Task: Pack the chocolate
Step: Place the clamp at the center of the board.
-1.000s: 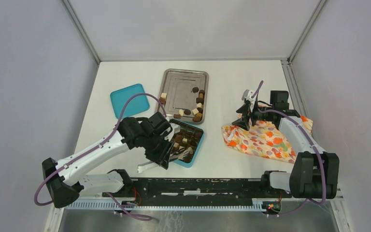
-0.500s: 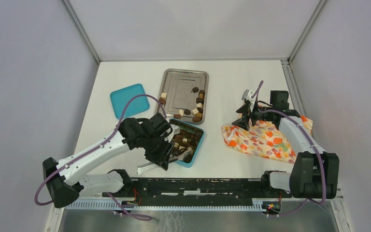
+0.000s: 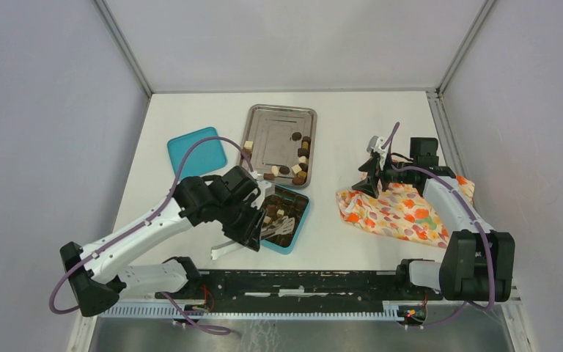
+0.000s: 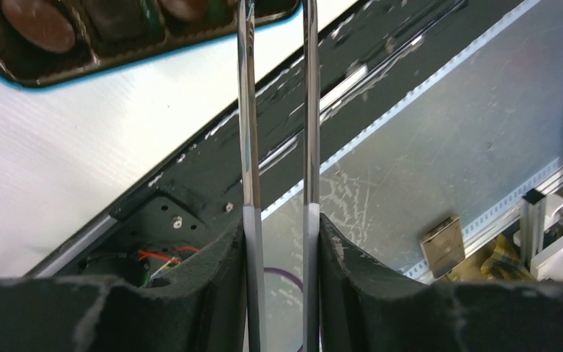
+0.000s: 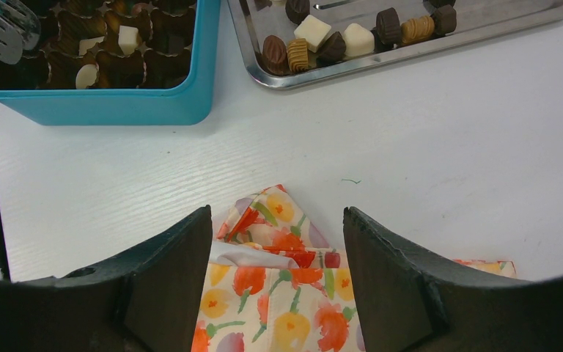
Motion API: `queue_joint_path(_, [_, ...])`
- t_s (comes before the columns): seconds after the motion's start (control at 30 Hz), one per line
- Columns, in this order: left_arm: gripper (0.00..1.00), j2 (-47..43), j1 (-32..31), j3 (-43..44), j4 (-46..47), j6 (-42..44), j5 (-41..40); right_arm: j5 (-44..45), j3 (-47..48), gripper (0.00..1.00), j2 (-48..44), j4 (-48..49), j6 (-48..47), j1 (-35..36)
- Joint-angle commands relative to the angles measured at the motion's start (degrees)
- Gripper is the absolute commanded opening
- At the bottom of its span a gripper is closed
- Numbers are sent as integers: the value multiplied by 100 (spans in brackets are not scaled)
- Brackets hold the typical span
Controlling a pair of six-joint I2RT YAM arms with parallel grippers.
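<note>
Chocolate (image 5: pixel 128 40) in box (image 5: pixel 117 106) beneath tongs (image 4: pixel 248 147) | left jaws pinching tongs | right jaws spread, well apart

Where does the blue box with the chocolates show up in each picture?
Top external: blue box at centre, just below the steel tray.
Left wrist: top left corner, only its near edge.
Right wrist: top left, beside the steel tray.
Shared landmark: the metal tongs, reaching over the box in all three views.

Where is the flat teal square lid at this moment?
In the top view, the flat teal square lid lies on the white table, left of the rectangular steel tray, apart from it.
</note>
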Motion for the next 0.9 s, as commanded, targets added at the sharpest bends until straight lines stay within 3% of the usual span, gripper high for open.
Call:
queue_joint_path(0.0, [33,-190,-37,574,564,-364,-97,8,135,72,-17,41,-95,31])
queue_joint_path(0.2, [29,92,-33,645,1930,-390,-724,-58,144,72,-87,32,-95,31])
queue_joint_path(0.5, [29,1011,-33,104,5961,108,-1939,-261,65,72,-486,241,54,15])
queue_joint_path(0.63, [28,1644,-38,88,7258,298,-2510,-312,-45,72,-710,687,638,-77])
queue_joint_path(0.73, [27,2052,-38,-21,8167,303,-2955,-535,-325,72,-986,1715,1765,-210])
queue_joint_path(0.87, [27,2457,-79,-201,9057,106,-3401,-385,-1189,74,-1296,4664,5305,-359])
